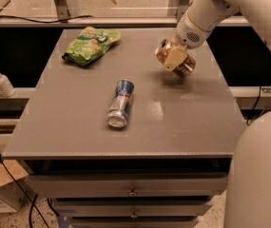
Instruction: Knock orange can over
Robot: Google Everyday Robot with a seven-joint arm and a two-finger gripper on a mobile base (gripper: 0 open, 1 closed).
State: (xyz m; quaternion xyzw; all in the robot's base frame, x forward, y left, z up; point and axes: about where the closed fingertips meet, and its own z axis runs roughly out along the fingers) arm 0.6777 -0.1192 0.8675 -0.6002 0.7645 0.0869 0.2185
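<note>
The orange can (165, 50) is copper-coloured and sits tilted well off upright, just above the right rear part of the grey table (78, 122). My gripper (175, 59) is opening around the can's middle, its tan fingers (175, 57) covering much of the can's body. The white arm reaches in from the upper right. The can casts a shadow on the table just beneath it.
A slim blue-and-silver can (120, 103) lies on its side at the table's middle. A green snack bag (91, 43) lies at the rear left. A white pump bottle (1, 81) stands on a ledge left of the table. Drawers (132, 186) are below.
</note>
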